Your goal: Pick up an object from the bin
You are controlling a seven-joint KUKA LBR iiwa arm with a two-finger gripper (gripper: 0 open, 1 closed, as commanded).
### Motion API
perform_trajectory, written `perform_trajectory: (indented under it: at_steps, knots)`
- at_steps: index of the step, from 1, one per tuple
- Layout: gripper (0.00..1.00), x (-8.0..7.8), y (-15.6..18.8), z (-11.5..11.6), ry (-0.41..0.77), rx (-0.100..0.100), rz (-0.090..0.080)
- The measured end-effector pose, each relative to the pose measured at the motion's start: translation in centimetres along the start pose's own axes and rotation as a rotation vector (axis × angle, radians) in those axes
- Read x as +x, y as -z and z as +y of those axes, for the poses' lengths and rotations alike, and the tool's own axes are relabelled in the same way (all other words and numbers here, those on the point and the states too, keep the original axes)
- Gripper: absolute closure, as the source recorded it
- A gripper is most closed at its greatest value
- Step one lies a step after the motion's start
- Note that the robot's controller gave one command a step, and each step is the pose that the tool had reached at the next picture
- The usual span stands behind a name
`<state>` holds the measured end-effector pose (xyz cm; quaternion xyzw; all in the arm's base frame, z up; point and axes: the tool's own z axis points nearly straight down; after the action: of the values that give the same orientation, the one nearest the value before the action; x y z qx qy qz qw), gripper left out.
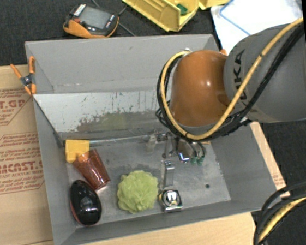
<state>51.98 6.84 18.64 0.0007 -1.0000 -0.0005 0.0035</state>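
My gripper [168, 168] reaches down from under the orange wrist cover to the middle of the bin floor. Just below it, at the bin's front wall, lies a small silver and yellow tape measure [171, 199]. A crumpled pale green lump [137, 190] sits to the left of the tape measure, close to the gripper's lower left. I see nothing held in the gripper.
Further left, a bottle of red-brown spice with a yellow cap [86, 164] lies against the left wall. A glossy black and red computer mouse [84, 202] rests in the front left corner. The arm and its cables cover the bin's right rear part.
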Motion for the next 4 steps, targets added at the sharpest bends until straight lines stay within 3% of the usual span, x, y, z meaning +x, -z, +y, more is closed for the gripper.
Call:
perform_trajectory:
  at_steps: [1,2,3,4]
  knots:
    - [0.0,-0.2,0.4,0.0,-0.001,0.0,-0.008]
    - [0.0,2.7,-11.2,3.7,0.147,0.0,-0.008]
    - [0.0,1.9,-4.6,3.8,0.215,0.0,-0.019]
    - [0.0,3.3,-8.7,8.4,0.395,0.0,-0.009]
